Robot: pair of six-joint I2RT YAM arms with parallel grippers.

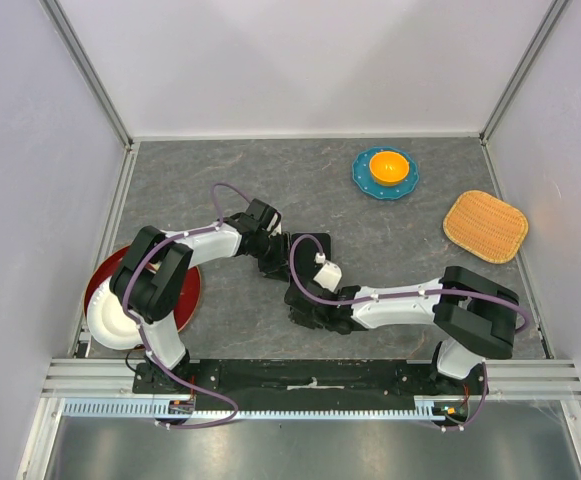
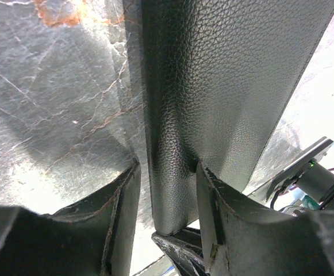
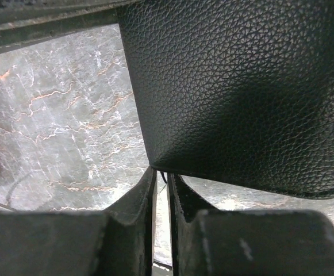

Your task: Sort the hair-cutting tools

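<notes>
Looking at a black case [image 2: 224, 75] near the red plate [image 1: 192, 295], on its table-middle side. Got the left gripper [image 2: 167, 172] part open around the edge of the leather. Got the right gripper [image 3: 162, 175] with jaws nearly pressed together right at the case's corner, but can't tell about an actual grip there. Can't spot the hair-cutting tools in any view.
</notes>
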